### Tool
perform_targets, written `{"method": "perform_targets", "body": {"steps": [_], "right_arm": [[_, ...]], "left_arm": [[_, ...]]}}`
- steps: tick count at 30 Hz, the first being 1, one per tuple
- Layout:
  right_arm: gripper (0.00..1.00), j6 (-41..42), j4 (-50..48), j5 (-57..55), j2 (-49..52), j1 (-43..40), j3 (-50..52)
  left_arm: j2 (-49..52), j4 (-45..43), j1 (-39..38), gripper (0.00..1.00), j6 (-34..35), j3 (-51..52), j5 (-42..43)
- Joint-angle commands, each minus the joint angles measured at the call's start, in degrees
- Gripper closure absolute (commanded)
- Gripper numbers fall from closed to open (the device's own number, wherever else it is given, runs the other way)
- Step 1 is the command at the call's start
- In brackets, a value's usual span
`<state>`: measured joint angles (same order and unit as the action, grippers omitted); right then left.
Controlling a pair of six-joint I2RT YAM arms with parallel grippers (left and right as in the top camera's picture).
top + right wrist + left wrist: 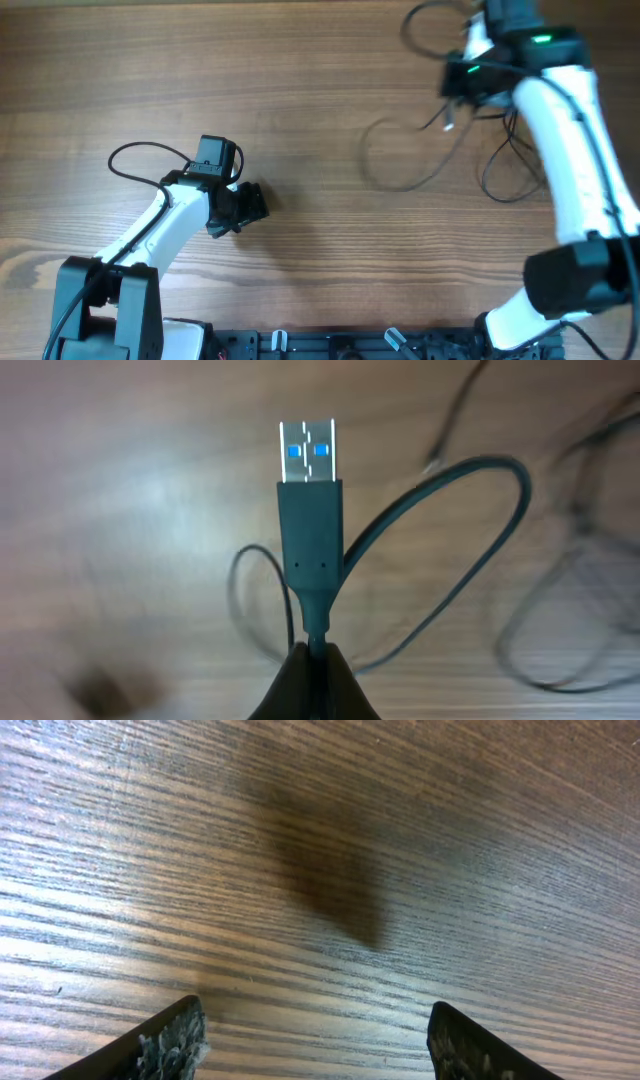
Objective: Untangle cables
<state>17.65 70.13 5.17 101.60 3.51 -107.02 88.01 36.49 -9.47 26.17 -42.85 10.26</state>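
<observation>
Thin black cables point(420, 170) lie in loose loops at the table's far right, and more loops point(510, 170) lie beside the right arm. My right gripper point(452, 112) is shut on one cable just below its USB plug point(309, 490), which sticks up past the fingertips point(315, 655) above the table. The held cable bends away in a loop point(470, 540). Blurred loops lie on the wood below. My left gripper point(252, 205) is open and empty over bare wood at the left. Its two fingertips point(310, 1040) show wide apart, with no cable in that view.
The left arm's own black wire point(140, 155) loops beside its wrist. The arm bases and a black rail point(330, 345) sit along the front edge. The wooden table point(300, 90) spans the whole view.
</observation>
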Motion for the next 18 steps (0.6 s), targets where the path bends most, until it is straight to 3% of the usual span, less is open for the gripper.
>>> {"method": "perform_targets", "body": {"steps": [1, 9, 18], "right_arm": [[0.96, -2.67, 1.51, 2.45, -2.62, -8.35, -8.66], [0.96, 5.60, -0.20, 2.69, -2.10, -25.35, -12.63], [0.96, 6.36, 1.01, 2.01, 2.38, -30.71, -12.48]], "left_arm": [[-0.35, 0.04, -0.15, 0.27, -0.26, -0.28, -0.72], [-0.35, 0.66, -0.15, 0.29, -0.26, -0.28, -0.72], [-0.35, 0.68, -0.15, 0.30, -0.24, -0.28, -0.70]]}}
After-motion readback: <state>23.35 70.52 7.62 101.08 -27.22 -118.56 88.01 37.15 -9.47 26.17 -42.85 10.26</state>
